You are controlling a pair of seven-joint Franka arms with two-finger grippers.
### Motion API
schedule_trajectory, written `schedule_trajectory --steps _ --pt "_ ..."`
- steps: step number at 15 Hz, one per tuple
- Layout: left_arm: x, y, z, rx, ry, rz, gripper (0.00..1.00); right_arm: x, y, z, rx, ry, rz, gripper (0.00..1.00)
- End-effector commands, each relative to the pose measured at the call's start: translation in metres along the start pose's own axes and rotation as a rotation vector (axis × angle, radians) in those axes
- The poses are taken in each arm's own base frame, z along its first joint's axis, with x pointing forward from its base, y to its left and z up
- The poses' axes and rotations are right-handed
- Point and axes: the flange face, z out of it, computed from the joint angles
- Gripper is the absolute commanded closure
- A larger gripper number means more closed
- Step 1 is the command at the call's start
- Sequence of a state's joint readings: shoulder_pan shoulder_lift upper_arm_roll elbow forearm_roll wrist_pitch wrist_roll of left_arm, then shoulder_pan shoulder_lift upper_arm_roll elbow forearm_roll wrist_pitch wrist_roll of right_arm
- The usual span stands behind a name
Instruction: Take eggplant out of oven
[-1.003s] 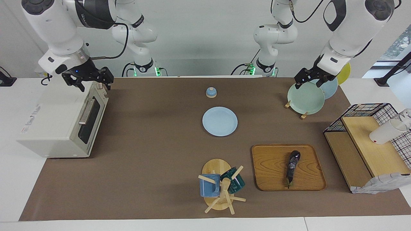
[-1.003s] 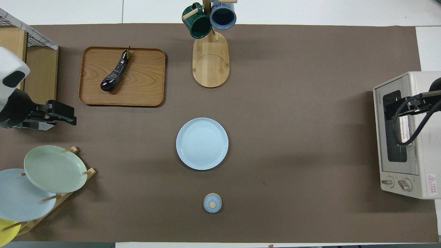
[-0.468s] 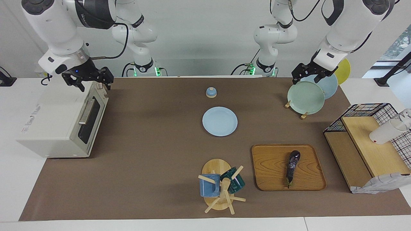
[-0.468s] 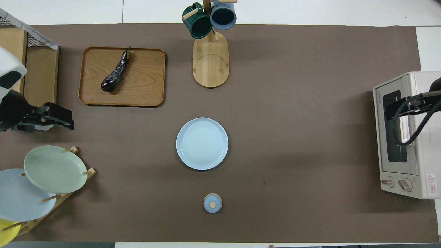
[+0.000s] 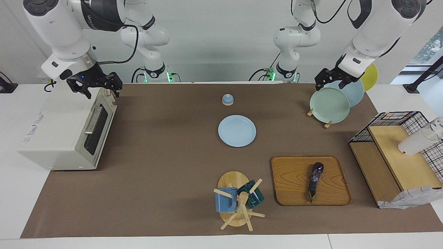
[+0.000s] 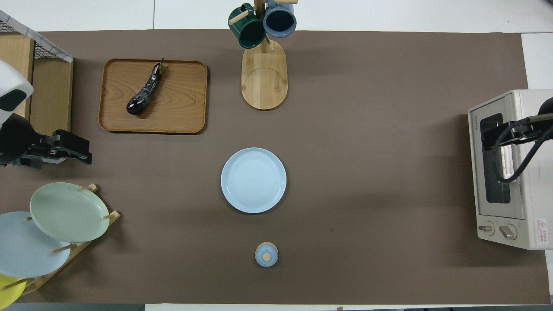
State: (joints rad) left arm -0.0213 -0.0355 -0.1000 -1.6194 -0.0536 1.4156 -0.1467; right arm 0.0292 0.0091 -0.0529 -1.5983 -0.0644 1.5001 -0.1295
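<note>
The eggplant (image 5: 315,178) (image 6: 145,90) lies dark and slim on a wooden tray (image 5: 290,180) (image 6: 181,99), toward the left arm's end of the table. The off-white oven (image 5: 59,135) (image 6: 531,172) stands at the right arm's end with its glass door closed. My right gripper (image 5: 98,90) (image 6: 497,133) hangs open just over the oven's top corner nearest the robots, holding nothing. Open and empty, my left gripper (image 5: 330,84) (image 6: 80,149) is up over the plate rack (image 5: 327,122).
A pale blue plate (image 5: 237,130) lies mid-table with a small blue lidded pot (image 5: 227,99) nearer the robots. A mug tree (image 5: 237,204) holds a blue and a green mug beside the tray. A wire-and-wood shelf (image 5: 391,162) carries a white cup (image 5: 415,142).
My left gripper has drawn up and back a little over the plate rack. The right arm, the eggplant and the oven have stayed still.
</note>
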Motion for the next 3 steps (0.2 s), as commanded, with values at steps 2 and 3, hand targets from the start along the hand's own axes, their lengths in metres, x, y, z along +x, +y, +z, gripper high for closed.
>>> schedule_trajectory --steps 2,3 --pt "0.0030 -0.0016 -0.0045 0.008 -0.005 -0.009 0.00 -0.0059 0.0009 0.0008 0.022 0.012 0.017 0.00" --pt "0.0031 -0.0024 -0.0053 0.008 -0.004 -0.009 0.00 -0.0058 0.0010 0.0006 0.022 0.013 0.017 0.00"
